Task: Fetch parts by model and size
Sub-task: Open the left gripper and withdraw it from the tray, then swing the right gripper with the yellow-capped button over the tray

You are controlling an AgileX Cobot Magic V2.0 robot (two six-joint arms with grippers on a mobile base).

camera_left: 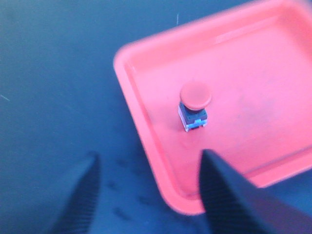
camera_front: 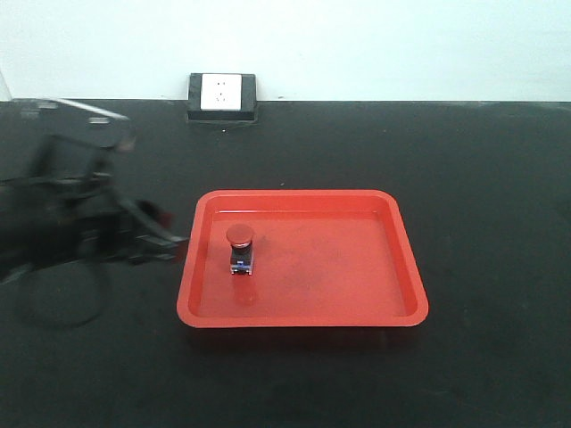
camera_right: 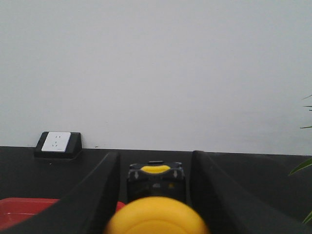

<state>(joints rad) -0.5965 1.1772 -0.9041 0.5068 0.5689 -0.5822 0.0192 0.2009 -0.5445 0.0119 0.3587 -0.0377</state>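
A red-capped push-button switch (camera_front: 240, 249) stands upright in the left part of a red tray (camera_front: 339, 267). The left wrist view shows the same red-capped switch (camera_left: 194, 106) on the tray (camera_left: 243, 73). My left gripper (camera_left: 150, 157) is open beside the tray's left edge, with nothing between its fingers. From the front, the left gripper (camera_front: 169, 242) is a blur just left of the tray. My right gripper (camera_right: 155, 156) is shut on a yellow-capped switch (camera_right: 157, 217), whose black body sits between the fingers, cap toward the camera. The right arm is out of the front view.
A white wall socket in a black box (camera_front: 222, 93) sits at the table's far edge; the right wrist view shows the socket (camera_right: 56, 142) too. A cable loop (camera_front: 53, 303) hangs from the left arm. Green plant leaves (camera_right: 304, 165) poke in at the right.
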